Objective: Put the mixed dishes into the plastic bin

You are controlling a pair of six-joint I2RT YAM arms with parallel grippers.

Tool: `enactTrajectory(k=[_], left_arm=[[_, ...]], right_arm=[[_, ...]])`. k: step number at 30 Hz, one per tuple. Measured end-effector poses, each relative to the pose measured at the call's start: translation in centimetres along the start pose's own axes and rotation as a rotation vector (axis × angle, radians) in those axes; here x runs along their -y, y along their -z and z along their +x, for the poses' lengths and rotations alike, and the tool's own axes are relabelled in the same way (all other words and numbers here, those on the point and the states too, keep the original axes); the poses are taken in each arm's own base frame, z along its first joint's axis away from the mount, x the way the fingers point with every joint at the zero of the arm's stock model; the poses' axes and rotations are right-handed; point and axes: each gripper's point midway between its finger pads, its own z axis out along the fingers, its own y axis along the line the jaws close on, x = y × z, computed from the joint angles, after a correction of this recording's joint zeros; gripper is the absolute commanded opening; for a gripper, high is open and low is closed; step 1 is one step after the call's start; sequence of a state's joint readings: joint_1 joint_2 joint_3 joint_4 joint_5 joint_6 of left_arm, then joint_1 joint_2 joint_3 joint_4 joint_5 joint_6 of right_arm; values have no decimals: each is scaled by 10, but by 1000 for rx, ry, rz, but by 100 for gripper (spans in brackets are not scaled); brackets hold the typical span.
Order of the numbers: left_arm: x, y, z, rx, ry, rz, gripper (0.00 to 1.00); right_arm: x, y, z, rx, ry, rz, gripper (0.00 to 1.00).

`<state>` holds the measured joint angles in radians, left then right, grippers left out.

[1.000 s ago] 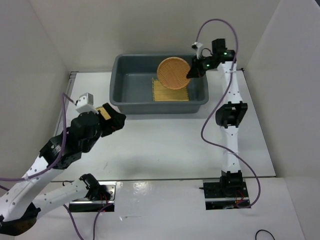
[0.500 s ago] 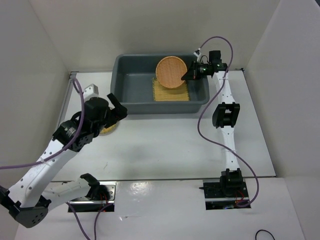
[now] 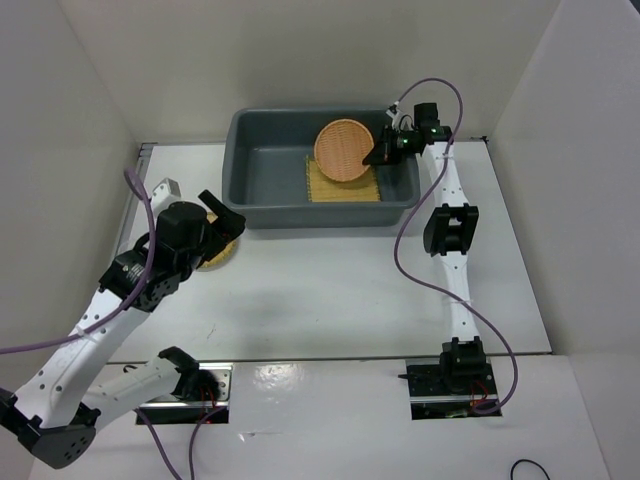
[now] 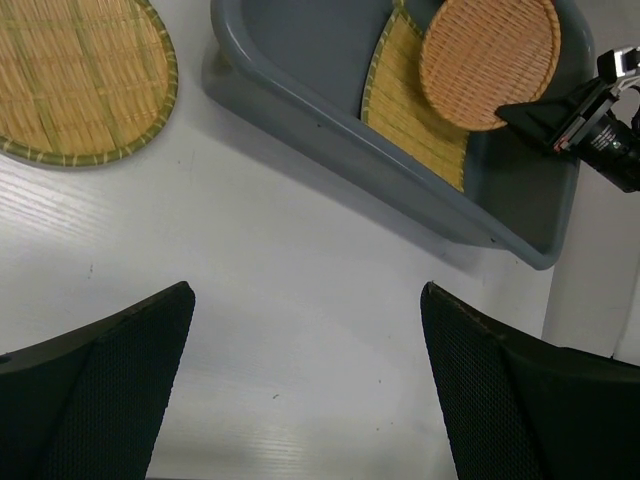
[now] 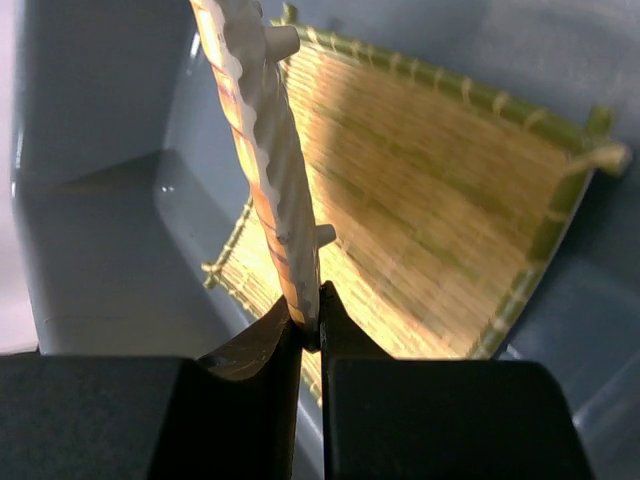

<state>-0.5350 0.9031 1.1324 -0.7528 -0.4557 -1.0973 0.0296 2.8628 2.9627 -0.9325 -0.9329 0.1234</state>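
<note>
Since a second ago the left arm has stayed on the left side of the overhead view, and its pincer (image 3: 226, 226) now hovers over a yellow-tan woven disc (image 3: 215, 258) that lies flat on the white counter (image 3: 330, 290), just beside the left end of the dark grey plastic bin (image 3: 236, 135). This pincer is spread wide and holds nothing. In its own camera the two black fingers (image 4: 100, 400) frame the bottom corners, the yellow-tan disc (image 4: 70, 80) sits at the upper left, and the bin (image 4: 330, 130) runs across the top. At the upper right of the overhead view, the right pincer (image 3: 380, 152) is closed narrowly on the rim of an orange-brown woven disc (image 3: 345, 150), holding it tilted on edge inside the bin, over the right half. The right wrist camera shows that disc (image 5: 265, 150) edge-on, pinched at the pincer (image 5: 302, 322) tips. Below it, a square yellow slatted mat (image 5: 420, 200) lies on the bin's floor (image 5: 90, 120). From overhead, the mat (image 3: 345, 188) shows partly under the held disc.
</note>
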Motion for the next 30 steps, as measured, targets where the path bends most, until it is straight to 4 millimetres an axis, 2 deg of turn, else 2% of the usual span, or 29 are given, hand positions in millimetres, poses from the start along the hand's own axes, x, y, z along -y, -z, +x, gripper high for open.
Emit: enactTrajectory(k=[6, 11, 15, 17, 18, 19, 23, 24, 28, 30], left_arm=[[-5, 7, 2, 5, 69, 20, 100], [-11, 21, -1, 18, 114, 47, 100], [-11, 28, -4, 31, 125, 70, 100], [-13, 28, -4, 35, 127, 78, 100], [-14, 28, -2, 34, 126, 77, 100], [-16, 28, -1, 33, 126, 77, 100], [-21, 31, 2, 30, 130, 88, 100], [-22, 31, 3, 28, 132, 88, 100], [-24, 36, 4, 28, 156, 108, 100], [-26, 39, 5, 26, 163, 116, 100]], right_arm=[[-2, 7, 18, -66, -76, 61, 0], [-11, 11, 40, -134, -154, 68, 8], [-16, 11, 54, -174, -192, 70, 8], [-17, 9, 57, -181, -190, 74, 13], [-16, 8, 57, -182, -188, 81, 27], [-16, 7, 58, -184, -188, 89, 34], [-12, 7, 57, -182, -170, 112, 39], [-10, 7, 57, -181, -167, 120, 48], [-5, 8, 55, -175, -152, 153, 49], [-3, 10, 52, -167, -142, 174, 62]])
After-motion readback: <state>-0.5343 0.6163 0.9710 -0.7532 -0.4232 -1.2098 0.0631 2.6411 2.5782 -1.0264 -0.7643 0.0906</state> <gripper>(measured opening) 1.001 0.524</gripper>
